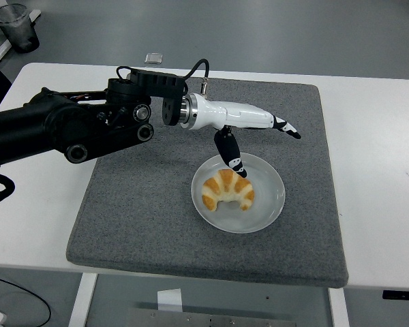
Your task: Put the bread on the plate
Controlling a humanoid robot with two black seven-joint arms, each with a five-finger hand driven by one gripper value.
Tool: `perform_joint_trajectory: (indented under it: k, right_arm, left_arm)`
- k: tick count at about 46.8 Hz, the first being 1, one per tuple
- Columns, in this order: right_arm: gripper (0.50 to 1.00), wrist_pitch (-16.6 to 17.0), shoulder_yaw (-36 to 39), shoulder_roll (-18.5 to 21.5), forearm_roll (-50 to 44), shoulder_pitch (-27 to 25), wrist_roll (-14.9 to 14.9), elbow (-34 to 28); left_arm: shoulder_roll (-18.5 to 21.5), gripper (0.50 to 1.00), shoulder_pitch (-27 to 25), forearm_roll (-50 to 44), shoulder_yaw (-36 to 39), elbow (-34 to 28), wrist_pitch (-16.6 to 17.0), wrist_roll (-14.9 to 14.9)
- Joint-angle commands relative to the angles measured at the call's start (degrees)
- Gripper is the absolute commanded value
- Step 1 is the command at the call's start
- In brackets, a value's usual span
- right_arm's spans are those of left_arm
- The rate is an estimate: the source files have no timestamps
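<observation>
The bread (pixel 227 191), a golden crescent-shaped roll, is lying on the plate (pixel 269 204), a little left of the plate's middle, with its two ends pointing toward the near edge of the table (pixel 375 136). The plate is sitting on the gray mat (pixel 136 204), in the mat's near right part, and the mat is covering the middle of the white tabletop.

The left hand (pixel 249 129) is hovering above the far side of the plate, clear of the bread and holding nothing. Its white fingers (pixel 286 127) are stretching out flat toward the right edge of the table, while the thumb is pointing down toward the plate's far rim; whether its tip is touching the rim is unclear. The black left arm (pixel 75 126) is reaching in from the left edge across the mat's far left corner.
</observation>
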Motion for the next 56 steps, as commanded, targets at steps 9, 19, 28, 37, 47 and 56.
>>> perform_joint_trajectory:
  k: [9, 19, 28, 37, 47, 56]
  right_arm:
    - [0.932, 0.08, 0.0, 0.0, 0.0, -0.04, 0.0, 0.0]
    - [0.932, 0.0, 0.0, 0.0, 0.0, -0.04, 0.0, 0.0]
    - [0.932, 0.0, 0.0, 0.0, 0.0, -0.04, 0.0, 0.0]
    - [0.932, 0.0, 0.0, 0.0, 0.0, -0.04, 0.0, 0.0]
    - [0.932, 0.08, 0.0, 0.0, 0.0, -0.04, 0.0, 0.0]
    - [0.932, 0.0, 0.0, 0.0, 0.0, -0.03, 0.0, 0.0]
  left_arm:
    - [5.26, 1.0, -1.3, -16.19, -2.44, 0.18, 0.14, 0.44]
    - [10.09, 1.0, -1.83, -26.4, -4.72, 1.5, 0.23, 0.53]
    - [12.29, 1.0, -1.65, -35.97, -7.54, 5.63, 0.23, 0.53]
    - [12.82, 1.0, -1.65, -46.26, -8.24, 10.29, 0.32, 0.53]
    - [13.53, 1.0, -1.48, -58.91, -8.24, 16.26, 0.5, 0.61]
    - [13.44, 1.0, -1.21, -68.76, -8.24, 21.89, 0.58, 0.96]
